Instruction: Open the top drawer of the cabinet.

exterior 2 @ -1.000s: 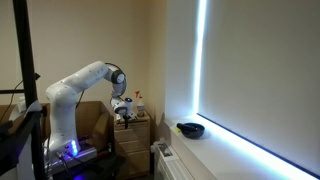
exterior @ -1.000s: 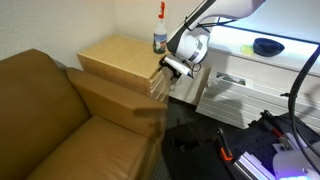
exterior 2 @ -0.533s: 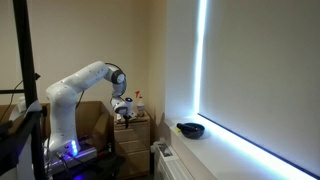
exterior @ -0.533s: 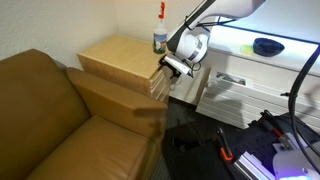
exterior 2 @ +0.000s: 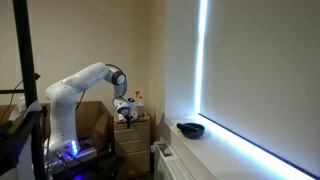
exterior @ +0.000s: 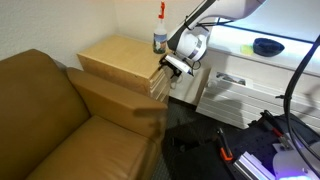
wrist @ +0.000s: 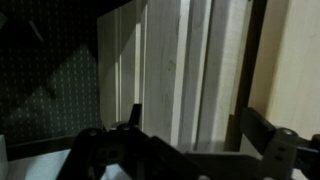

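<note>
The light tan cabinet (exterior: 118, 62) stands between the brown sofa and a white unit; it also shows in an exterior view (exterior 2: 133, 142). Its stacked drawer fronts face the white unit, and the top drawer (exterior: 157, 72) lies just under the flat top. My gripper (exterior: 172, 68) is right at that upper front edge, seen also in an exterior view (exterior 2: 125, 113). In the wrist view the drawer fronts (wrist: 190, 70) appear as upright pale strips. My gripper (wrist: 195, 128) is open, with its fingers (wrist: 262, 130) spread either side of the strips. I cannot tell whether they touch.
A spray bottle (exterior: 159, 33) stands on the cabinet top next to the gripper. The white unit with an opening in its top is close behind the arm. A dark bowl (exterior: 266, 46) sits on the sill. The brown sofa (exterior: 60, 120) flanks the cabinet. Cables and gear (exterior: 270, 140) lie on the robot's black stand.
</note>
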Controlling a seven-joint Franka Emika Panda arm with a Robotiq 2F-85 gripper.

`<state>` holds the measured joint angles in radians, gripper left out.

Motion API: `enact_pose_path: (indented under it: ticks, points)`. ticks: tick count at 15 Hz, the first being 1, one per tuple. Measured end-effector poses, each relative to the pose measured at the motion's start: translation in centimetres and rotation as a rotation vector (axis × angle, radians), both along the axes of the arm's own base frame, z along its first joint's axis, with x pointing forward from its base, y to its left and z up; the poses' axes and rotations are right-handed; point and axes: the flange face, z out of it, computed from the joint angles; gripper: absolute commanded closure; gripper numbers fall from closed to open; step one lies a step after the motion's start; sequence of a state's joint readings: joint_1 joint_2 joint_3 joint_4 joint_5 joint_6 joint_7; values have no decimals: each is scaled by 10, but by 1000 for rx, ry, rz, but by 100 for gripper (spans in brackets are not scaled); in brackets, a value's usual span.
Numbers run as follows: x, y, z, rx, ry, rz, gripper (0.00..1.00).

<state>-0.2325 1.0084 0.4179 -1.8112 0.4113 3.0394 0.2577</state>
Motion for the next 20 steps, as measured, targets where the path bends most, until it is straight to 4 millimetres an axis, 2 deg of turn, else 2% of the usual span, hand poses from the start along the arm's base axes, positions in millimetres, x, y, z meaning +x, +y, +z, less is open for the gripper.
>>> enact_pose_path:
  ticks: [6, 10, 14, 20]
  points:
    - [5, -4, -1, -12, 5, 1, 0]
    - [3, -1, -13, -42, 11, 6, 0]
    - [9, 4, -10, -46, -2, 39, 0]
    - [23, -6, -7, -18, 61, 77, 0]
